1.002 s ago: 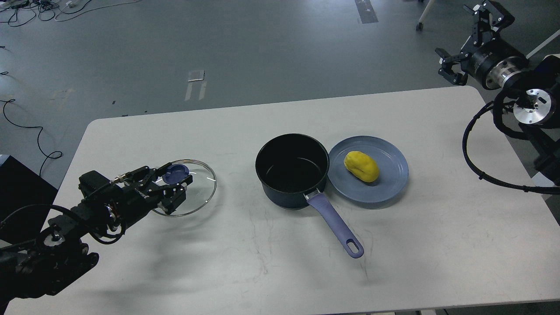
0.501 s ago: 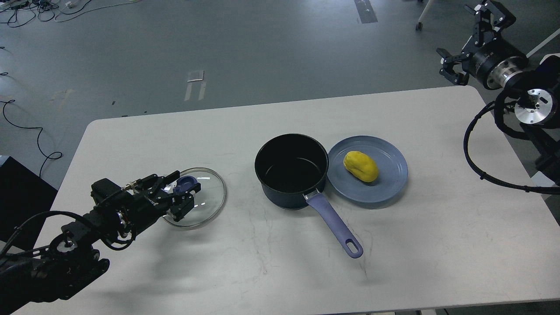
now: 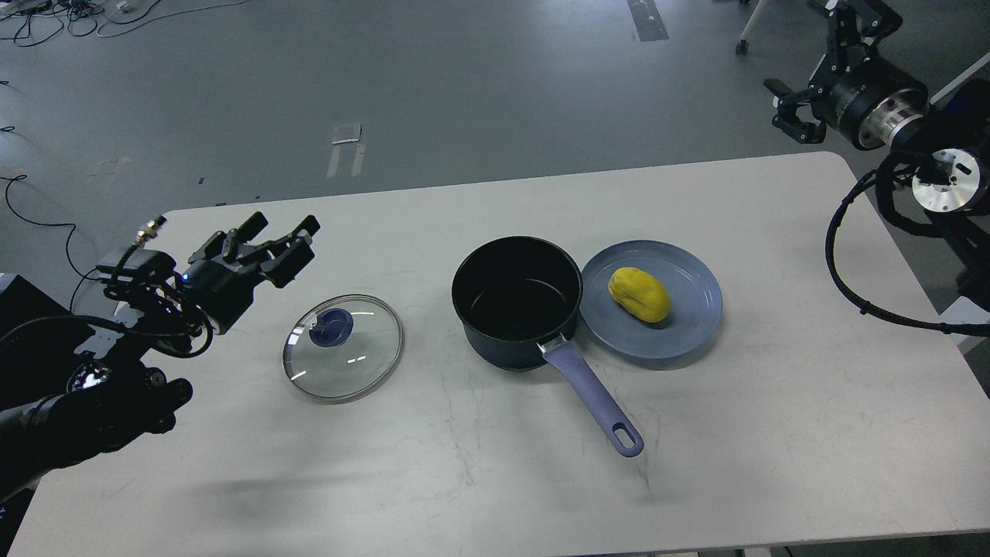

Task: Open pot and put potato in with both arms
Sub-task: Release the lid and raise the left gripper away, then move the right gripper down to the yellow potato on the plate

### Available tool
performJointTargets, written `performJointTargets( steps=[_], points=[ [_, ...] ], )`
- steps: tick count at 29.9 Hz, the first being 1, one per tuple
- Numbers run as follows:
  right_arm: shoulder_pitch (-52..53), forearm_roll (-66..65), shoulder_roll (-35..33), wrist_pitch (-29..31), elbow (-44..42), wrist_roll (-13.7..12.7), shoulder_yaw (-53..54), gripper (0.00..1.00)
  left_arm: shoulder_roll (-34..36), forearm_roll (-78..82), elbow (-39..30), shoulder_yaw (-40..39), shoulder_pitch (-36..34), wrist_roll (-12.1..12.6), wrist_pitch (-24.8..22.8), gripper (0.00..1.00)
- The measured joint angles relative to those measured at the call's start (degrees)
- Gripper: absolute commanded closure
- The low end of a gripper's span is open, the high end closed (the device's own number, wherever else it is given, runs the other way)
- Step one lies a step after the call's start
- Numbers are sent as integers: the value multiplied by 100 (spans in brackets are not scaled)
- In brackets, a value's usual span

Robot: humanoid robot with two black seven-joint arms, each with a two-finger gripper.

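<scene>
The dark pot [image 3: 517,300] with a purple handle [image 3: 592,398] stands open at the table's middle. Its glass lid [image 3: 343,347] with a blue knob lies flat on the table to the pot's left. The yellow potato [image 3: 639,294] lies on a blue plate [image 3: 688,325] right of the pot. My left gripper [image 3: 280,234] is open and empty, raised above and left of the lid. My right gripper [image 3: 824,46] is open and empty, high beyond the table's far right corner.
The white table [image 3: 773,433] has bare surface in front and at the right. Black cables [image 3: 851,294] from my right arm hang over the table's right edge. Grey floor lies beyond the far edge.
My left gripper let go of the lid's knob and rose up and to the left. The lid now rests flat on the table. The right gripper shifted slightly.
</scene>
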Motion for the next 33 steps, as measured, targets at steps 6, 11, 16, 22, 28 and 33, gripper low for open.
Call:
performJointTargets(
  steps=[6, 11, 16, 22, 28, 33],
  points=[
    [488, -514, -332, 3, 387, 186, -1168, 0, -28, -2081, -202, -133, -1100, 0, -834, 2],
    [704, -1973, -354, 5, 584, 724, -1856, 0, -256, -4185, -192, -566, -1527, 65, -2022, 2],
    [711, -3480, -309, -24, 822, 1177, -2284, 0, -516, -5295, -133, -1450, -1565, 917, -3041, 2],
    [652, -4450, -186, -342, 847, 1401, -2781, 0, -851, -5515, -105, -2151, -1392, 1475, -3850, 2],
    [646, -4901, -45, -691, 791, 1600, -3326, 0, -1105, -5748, -102, -2323, -1228, 1507, -3914, 2],
    [641, -4923, -36, -719, 742, 1611, -3439, 0, -1294, -5953, -110, -2333, -1114, 1533, -3919, 2]
  ],
)
